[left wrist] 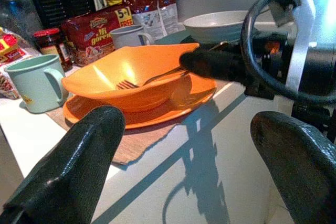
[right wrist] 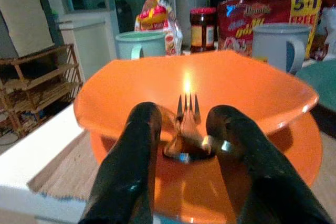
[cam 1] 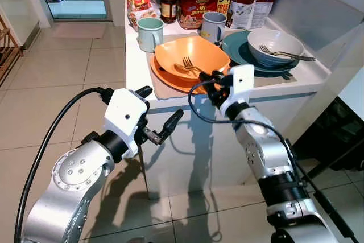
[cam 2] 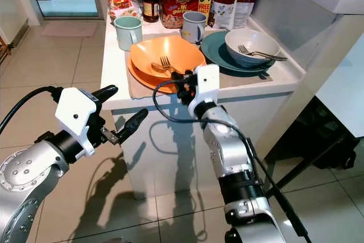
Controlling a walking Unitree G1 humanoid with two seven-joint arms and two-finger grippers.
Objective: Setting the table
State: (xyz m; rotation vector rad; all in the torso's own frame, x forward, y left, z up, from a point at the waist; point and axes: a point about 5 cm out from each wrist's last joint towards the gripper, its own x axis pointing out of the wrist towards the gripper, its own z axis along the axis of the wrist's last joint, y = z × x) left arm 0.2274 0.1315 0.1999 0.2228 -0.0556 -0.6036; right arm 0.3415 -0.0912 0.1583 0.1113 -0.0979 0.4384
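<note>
Right tool (right wrist: 181, 140), fingers parted and empty, straddles fork (right wrist: 187, 116) in orange bowl (cam 1: 190, 55) at surface's front edge, handle pointing toward it; left tool (cam 1: 162, 123) wide open, in front of edge.

We see an orange bowl (cam 1: 190, 55) on an orange plate (cam 1: 170, 81), a teal plate (cam 1: 236, 46), pale green mug (cam 1: 149, 32), white table (cam 1: 136, 66).

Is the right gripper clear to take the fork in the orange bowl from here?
Probably yes. The right gripper already sits at the orange bowl, fingers open either side of the fork handle, with nothing between them.
</note>
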